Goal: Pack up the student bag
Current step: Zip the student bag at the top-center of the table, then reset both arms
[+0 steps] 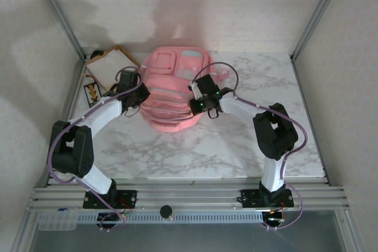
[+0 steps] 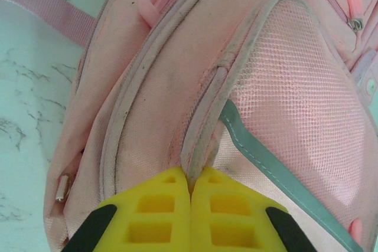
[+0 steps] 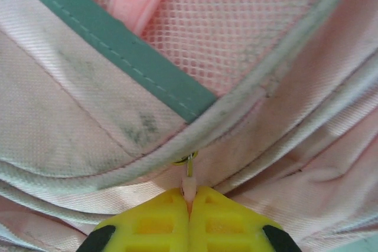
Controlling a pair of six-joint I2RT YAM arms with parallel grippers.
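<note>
The student bag (image 1: 174, 78) is a large pink backpack lying flat at the back middle of the marble table. My left gripper (image 1: 136, 101) sits at the bag's left side. In the left wrist view its yellow fingers (image 2: 159, 210) are shut on a grubby piped seam (image 2: 201, 146) of the bag (image 2: 153, 87), beside a mesh pocket (image 2: 295, 104). My right gripper (image 1: 198, 108) is at the bag's near right. In the right wrist view this gripper (image 3: 189, 194) is shut on a small pink zip pull (image 3: 188, 186) hanging from a metal loop under a piped edge of the bag (image 3: 77, 122).
A shallow brown cardboard box (image 1: 112, 63) lies at the back left, with a small printed card (image 1: 91, 91) just in front of it. Metal frame posts stand at both back corners. Bare marble table (image 1: 195, 151) lies between the bag and the arm bases.
</note>
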